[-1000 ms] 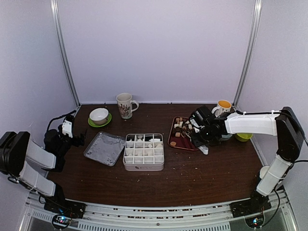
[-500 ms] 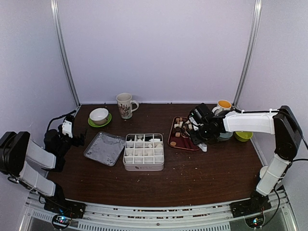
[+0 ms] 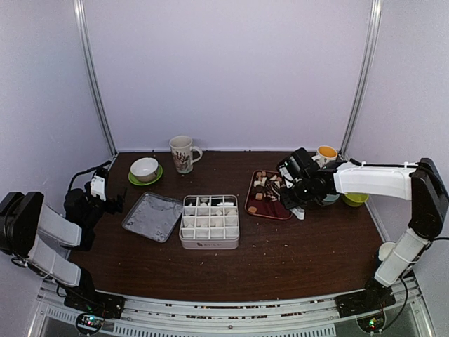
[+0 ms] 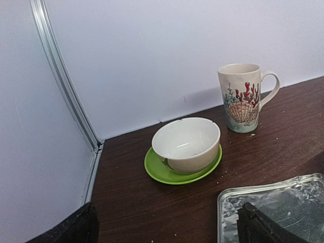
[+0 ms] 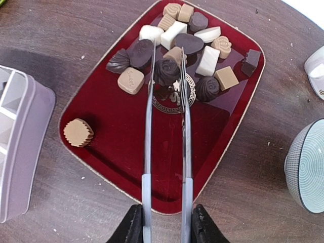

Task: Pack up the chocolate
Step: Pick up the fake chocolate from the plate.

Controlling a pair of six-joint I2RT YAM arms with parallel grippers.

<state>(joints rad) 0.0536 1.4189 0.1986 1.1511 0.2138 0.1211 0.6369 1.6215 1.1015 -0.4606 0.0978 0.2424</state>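
While the left gripper waits idle at the far left, jaws spread wide and empty, the packing looks barely under way. The divided box in the middle shows a few pale pieces in its back cells. The rest seem bare, though I can't be sure from here. To its right, most of the chocolate lies heaped at the far end of the red tray, with one tan piece apart. The right gripper squeezes the tongs, whose tips bracket a dark swirl, not yet lifted, I'd judge.
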